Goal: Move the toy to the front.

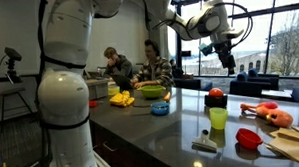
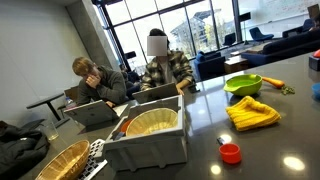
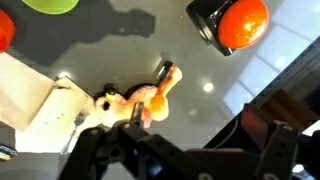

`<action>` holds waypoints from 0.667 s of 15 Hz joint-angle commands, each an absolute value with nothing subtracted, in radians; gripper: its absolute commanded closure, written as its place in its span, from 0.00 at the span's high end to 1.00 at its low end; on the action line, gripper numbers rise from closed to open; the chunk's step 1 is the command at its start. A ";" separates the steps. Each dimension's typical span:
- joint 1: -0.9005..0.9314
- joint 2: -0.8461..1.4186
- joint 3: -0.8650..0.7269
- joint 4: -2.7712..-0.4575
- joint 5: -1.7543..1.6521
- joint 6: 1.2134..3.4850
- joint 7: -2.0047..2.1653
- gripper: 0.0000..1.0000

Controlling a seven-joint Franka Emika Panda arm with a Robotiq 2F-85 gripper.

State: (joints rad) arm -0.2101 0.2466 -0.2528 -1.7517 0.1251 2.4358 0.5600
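Black gripper (image 1: pixel 228 64) hangs high above the counter (image 1: pixel 161 133), jaws spread, nothing between them. Down below, the toy (image 3: pixel 140 100) lies flat on the counter, untouched. Nothing is done yet, I'd say: descent, grasp and the carry forward all remain. Count: one toy, one red ball (image 3: pixel 243 22), one cup (image 1: pixel 218 117), two red bowls (image 1: pixel 248 138).

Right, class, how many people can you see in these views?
2. Both sit behind the counter: one person leaning head on hand, one person in a plaid shirt alongside. The robot's body may hide others.
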 commanded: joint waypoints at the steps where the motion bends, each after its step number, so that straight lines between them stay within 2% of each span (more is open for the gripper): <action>1: -0.238 0.351 -0.288 -1.601 0.167 2.313 0.686 1.00; 10: -0.255 0.475 -0.313 -1.487 0.156 2.118 0.994 1.00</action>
